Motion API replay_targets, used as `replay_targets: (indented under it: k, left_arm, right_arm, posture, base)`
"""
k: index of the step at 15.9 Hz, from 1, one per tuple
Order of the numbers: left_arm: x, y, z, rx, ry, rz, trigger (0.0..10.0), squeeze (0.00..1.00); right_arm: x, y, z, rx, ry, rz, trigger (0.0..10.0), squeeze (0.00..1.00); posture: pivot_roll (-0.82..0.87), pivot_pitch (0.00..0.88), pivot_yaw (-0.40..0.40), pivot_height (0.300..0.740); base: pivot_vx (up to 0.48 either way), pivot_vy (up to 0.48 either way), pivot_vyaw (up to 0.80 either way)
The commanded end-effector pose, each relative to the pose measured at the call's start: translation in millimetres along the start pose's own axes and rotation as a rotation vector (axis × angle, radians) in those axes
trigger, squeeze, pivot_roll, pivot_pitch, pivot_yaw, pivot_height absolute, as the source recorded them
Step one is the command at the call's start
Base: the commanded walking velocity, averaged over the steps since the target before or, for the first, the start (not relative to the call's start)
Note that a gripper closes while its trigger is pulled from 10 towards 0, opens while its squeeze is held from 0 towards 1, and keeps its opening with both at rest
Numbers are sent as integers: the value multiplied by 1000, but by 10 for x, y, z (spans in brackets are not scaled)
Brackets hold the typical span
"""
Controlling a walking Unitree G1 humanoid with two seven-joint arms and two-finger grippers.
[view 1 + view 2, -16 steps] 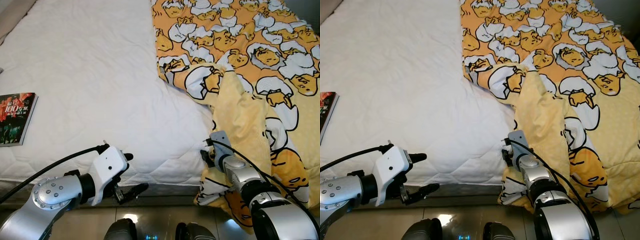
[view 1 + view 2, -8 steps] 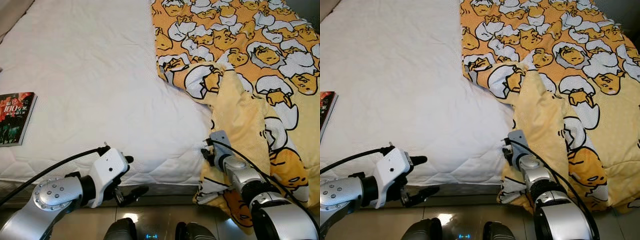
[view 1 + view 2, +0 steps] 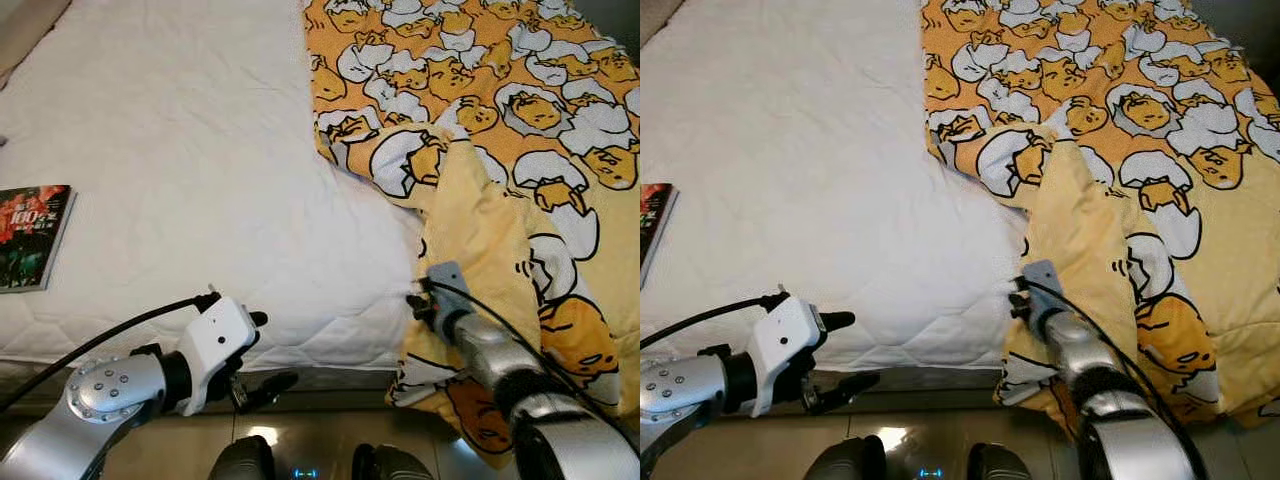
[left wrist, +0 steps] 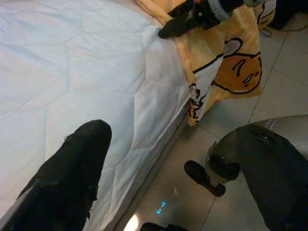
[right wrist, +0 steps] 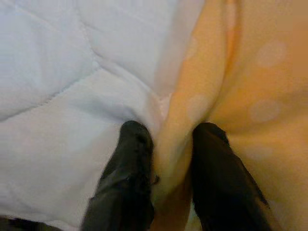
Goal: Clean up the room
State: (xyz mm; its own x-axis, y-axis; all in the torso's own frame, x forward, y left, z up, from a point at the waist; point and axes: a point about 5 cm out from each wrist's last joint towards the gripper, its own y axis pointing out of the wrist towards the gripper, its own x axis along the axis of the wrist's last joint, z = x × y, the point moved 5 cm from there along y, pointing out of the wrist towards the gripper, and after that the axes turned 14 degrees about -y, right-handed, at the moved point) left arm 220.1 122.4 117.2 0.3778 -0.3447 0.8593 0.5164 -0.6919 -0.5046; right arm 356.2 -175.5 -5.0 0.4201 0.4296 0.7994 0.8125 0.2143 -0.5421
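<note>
— At the near edge of the bed (image 3: 200, 180), on my right side, where is the right tool (image 5: 166, 185) just now?

— It sits at the mattress corner, its two black fingers (image 5: 130, 178) pressed in on a fold of the yellow blanket (image 3: 500, 150). In the right wrist view I see the cloth pinched between them, with the white mattress cover just beside one finger.

— And how does the blanket lie from there?

— Its long run goes away from me, up the right half of the bed. A turned-back flap shows the plain yellow underside, and the lower corner hangs over the bed's edge toward the floor (image 4: 231, 120). So the bare white mattress lies to the left of the pinch, and I judge the coming move is a pull leftward across it to spread the cover.

— Which arm is nearer the work?

— The right, plainly; it is already touching the cloth. The left tool (image 3: 262, 350) hangs low in front of the bed's edge, apart from the blanket, its fingers spread and holding nothing.

— Anything else on the bed?

— A book (image 3: 32, 237) lies far on the left side, well apart from the blanket. If I drag the cover all the way across, I judge it could bury the book.
</note>
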Motion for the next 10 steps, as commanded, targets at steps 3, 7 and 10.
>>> replay_targets:
  k: [3, 7, 10]
  left_arm:
    - [0, 59, -28, -29, 8, -4, 10000, 4]
    - [14, 96, -16, -34, 13, -10, 10000, 0]
    - [-1, 96, -57, -43, 10, -12, 10000, 0]
  right_arm:
    - [92, -110, 33, 97, 0, -139, 0, 0]
    - [157, -569, 475, 448, -90, -331, 0, 0]
    - [-20, -1142, 1067, 777, -165, -365, 0, 0]
  posture:
    - [70, 130, 16, 740]
    - [65, 122, 15, 740]
    - [65, 124, 13, 740]
  base:
    - [0, 0, 0]
    - [0, 0, 0]
    - [0, 0, 0]
